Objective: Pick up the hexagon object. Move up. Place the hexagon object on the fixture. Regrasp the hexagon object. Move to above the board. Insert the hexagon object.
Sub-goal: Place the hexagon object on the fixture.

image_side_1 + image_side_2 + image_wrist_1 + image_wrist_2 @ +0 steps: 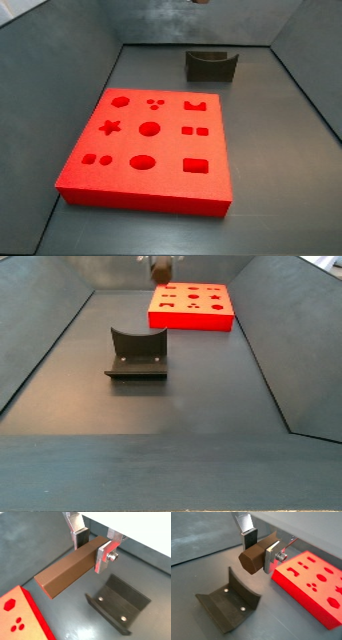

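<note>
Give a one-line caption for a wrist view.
Gripper shut on the hexagon object, above the fixture beside the board.

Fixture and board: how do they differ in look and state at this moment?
The fixture is a small dark block with a curved notch on top; the board is a large, flat, bright red slab full of shaped holes. The fixture's notch is empty, and none of the board's holes holds a piece. Both rest on the floor, apart, while the gripper holds the hexagon object above.

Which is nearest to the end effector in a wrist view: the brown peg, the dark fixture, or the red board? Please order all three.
1. Brown peg: clamped in the end effector.
2. Dark fixture: on the floor, below the peg.
3. Red board: on the floor, about as near; too close to call.
</note>
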You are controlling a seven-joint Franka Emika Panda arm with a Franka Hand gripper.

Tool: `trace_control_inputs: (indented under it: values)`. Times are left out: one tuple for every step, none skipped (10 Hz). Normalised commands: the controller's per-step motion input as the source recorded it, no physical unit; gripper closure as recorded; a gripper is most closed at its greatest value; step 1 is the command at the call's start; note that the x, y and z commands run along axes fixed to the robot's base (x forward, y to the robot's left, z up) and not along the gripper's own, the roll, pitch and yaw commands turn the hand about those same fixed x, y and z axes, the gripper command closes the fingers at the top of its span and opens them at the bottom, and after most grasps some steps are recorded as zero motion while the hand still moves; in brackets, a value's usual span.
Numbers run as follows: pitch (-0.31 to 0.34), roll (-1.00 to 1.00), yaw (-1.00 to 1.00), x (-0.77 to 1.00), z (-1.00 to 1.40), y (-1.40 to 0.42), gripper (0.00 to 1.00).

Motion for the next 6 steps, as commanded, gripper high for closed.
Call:
trace_control_inputs:
  values:
    - [0.083,-1.00,0.05,0.70,-0.14,0.57,1.00]
    - [0.136,-0.97,0.03,0.60,-0.07,0.39,1.00]
    - [0.151,-0.73,0.00,0.50,-0.04,0.17,1.00]
    - [0.150,-0.61,-0.02,0.46,-0.04,0.09,1.00]
    - [0.138,-0.36,-0.05,0.36,-0.02,0.06,1.00]
    - [0.129,-0.23,-0.07,0.27,-0.01,0.05,1.00]
